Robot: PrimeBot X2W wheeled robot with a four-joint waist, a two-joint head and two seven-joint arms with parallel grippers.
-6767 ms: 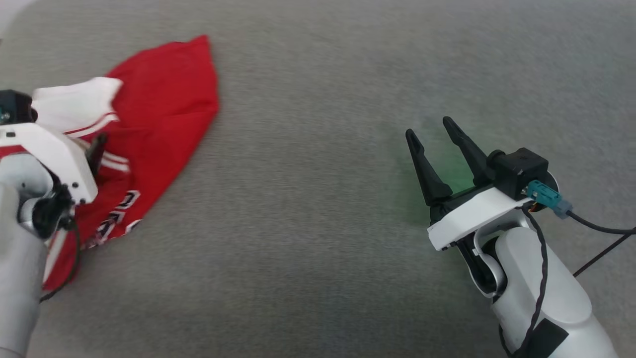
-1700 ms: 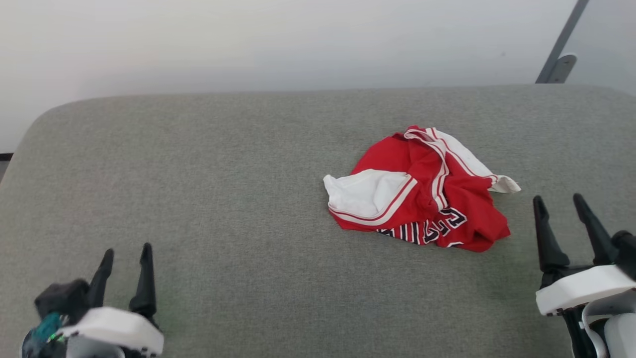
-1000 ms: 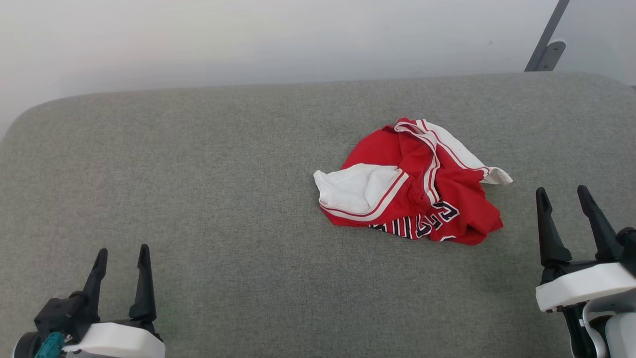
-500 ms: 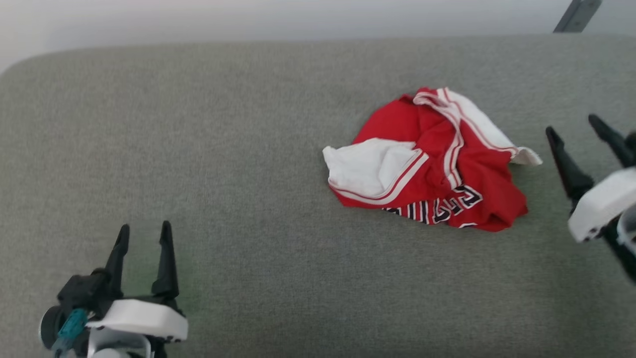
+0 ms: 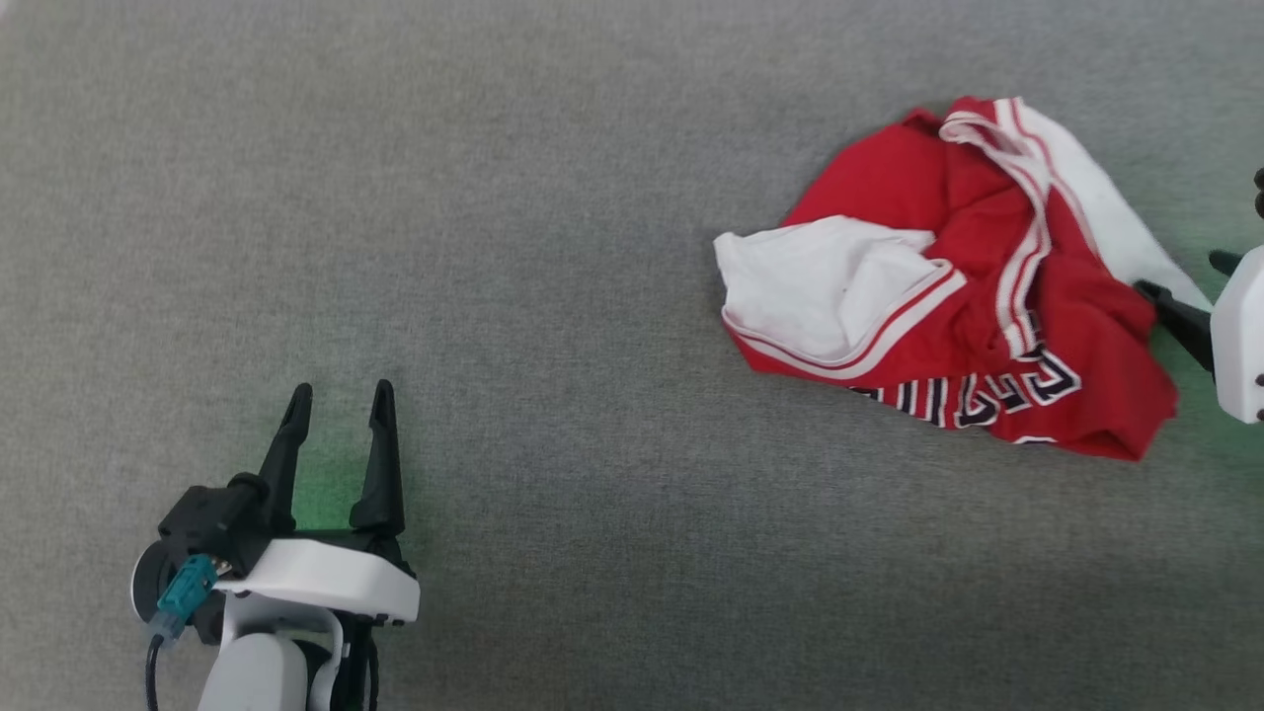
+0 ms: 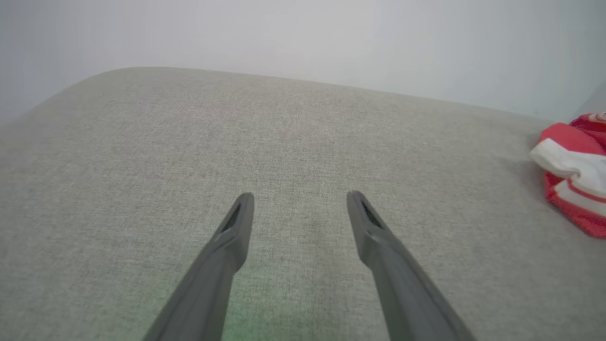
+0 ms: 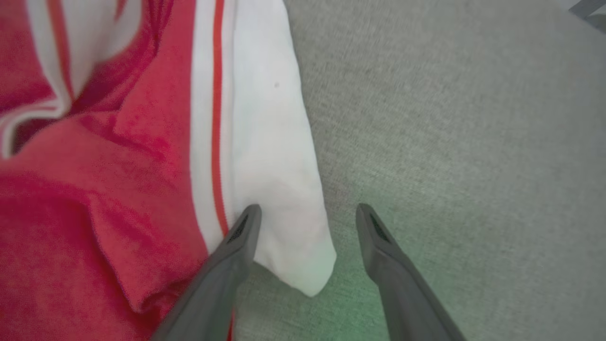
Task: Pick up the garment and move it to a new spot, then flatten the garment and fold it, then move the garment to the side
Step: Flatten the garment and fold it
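The garment (image 5: 948, 296), a red jersey-style shirt, lies crumpled on the right side of a grey upholstered surface (image 5: 553, 197). One white sleeve (image 5: 820, 281) with red-and-white striped trim spreads toward the left. Black, white-outlined lettering (image 5: 997, 390) shows along its near edge.

The right claw (image 5: 1180, 274) comes in from the right edge at the garment's right side, its two dark fingers spread apart and holding nothing. In the right wrist view, the right claw (image 7: 307, 207) straddles the rounded end of the other white sleeve (image 7: 270, 166). One finger (image 7: 236, 241) is over the sleeve beside its red stripe, the other over bare fabric. Whether either finger touches the cloth cannot be told.

The left claw (image 5: 342, 388) sits at the near left, well apart from the garment, fingers wide and empty. In the left wrist view, the left claw (image 6: 299, 195) points across bare grey surface, with the garment (image 6: 575, 170) at the far right edge.
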